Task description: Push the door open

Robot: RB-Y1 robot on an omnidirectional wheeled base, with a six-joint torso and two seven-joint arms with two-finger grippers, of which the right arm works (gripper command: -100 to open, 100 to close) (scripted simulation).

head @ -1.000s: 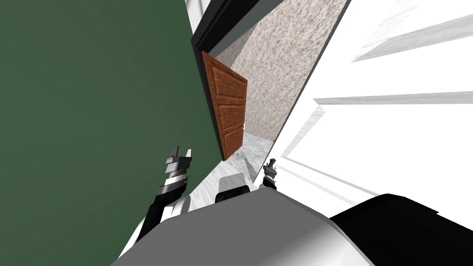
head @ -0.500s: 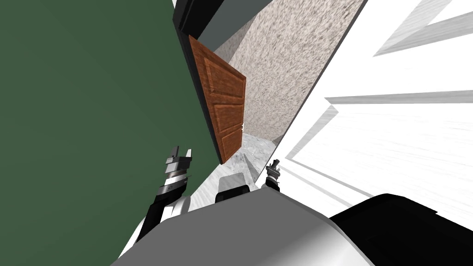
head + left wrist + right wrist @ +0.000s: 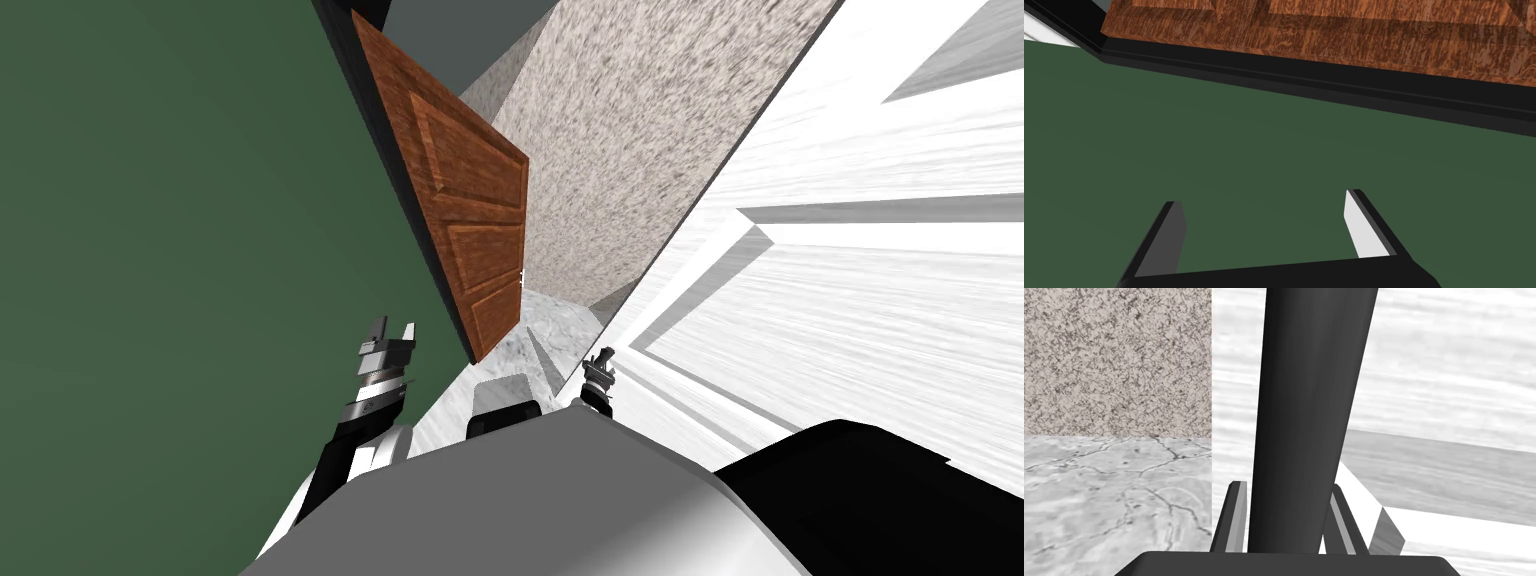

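In the head view, the white panelled door (image 3: 850, 300) fills the side from 1 to 4 o'clock. Its dark edge runs down to the right hand (image 3: 603, 358), just beside it. I judge this to be the door in work. At 12 o'clock a brown door (image 3: 470, 210) stands ajar, with marble floor (image 3: 560, 312) and a speckled wall (image 3: 620, 130) past it. The left hand (image 3: 394, 326) is at 8 o'clock by the green wall (image 3: 180, 250).

In the left wrist view, the left hand's fingers are spread wide and hold nothing. They face the green wall, with a dark frame (image 3: 1324, 80) and the brown door beyond.

In the right wrist view, the right hand's fingers are closed on both sides of a dark bar (image 3: 1309, 388). I cannot tell whether it is a handle or the door's edge.

The push likely goes best along the door's arc. The base should move with it and the wrist stay square so the bar does not slip. The left arm should stay tucked off the wall.

No brand, label or writing can be read.
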